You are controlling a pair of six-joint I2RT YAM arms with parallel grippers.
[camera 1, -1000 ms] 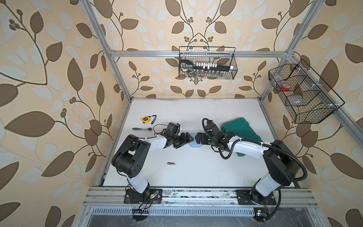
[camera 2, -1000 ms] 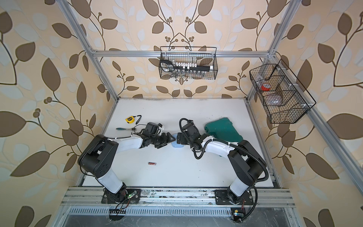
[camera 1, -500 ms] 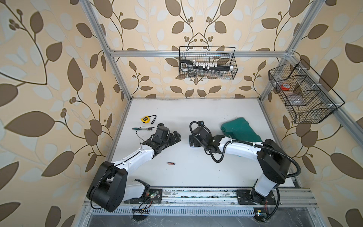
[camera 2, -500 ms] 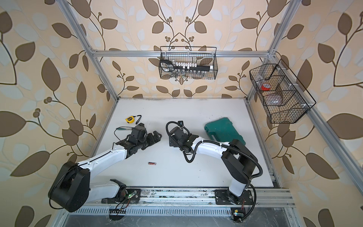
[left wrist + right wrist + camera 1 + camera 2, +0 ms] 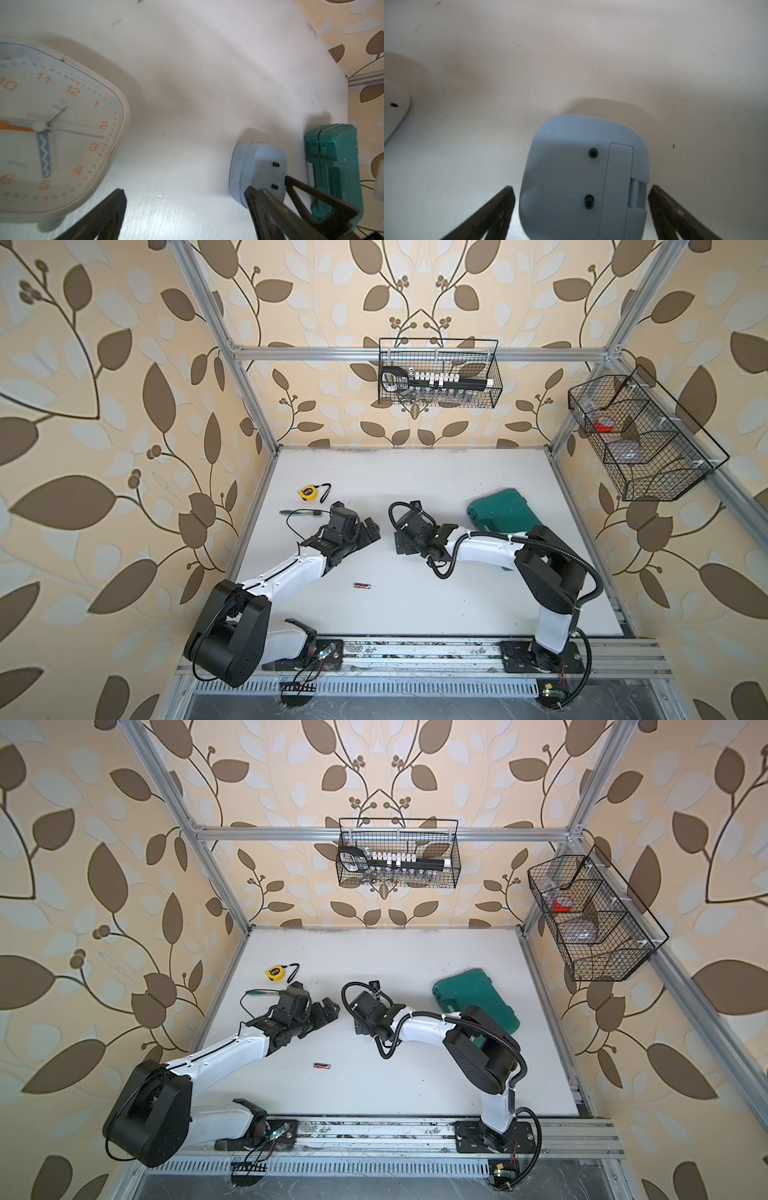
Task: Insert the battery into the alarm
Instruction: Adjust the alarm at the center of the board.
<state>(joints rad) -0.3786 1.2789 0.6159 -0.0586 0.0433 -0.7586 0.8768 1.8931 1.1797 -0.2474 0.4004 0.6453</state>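
left gripper now sits left of last second's meeting spot. left gripper (image 5: 185, 190) and right gripper (image 5: 581, 187) gape wide, empty. alarm (image 5: 571, 166) lies back-up between right jaws, cover (image 5: 616, 187) seemingly on. battery (image 5: 362, 585) lies apart on table (image 5: 415, 489). next, likely: open cover, fetch battery.

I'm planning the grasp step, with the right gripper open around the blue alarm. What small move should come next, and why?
Probably close the right gripper on the blue alarm: its open fingers straddle it, back side up, battery cover shut, and the battery lies loose on the table.
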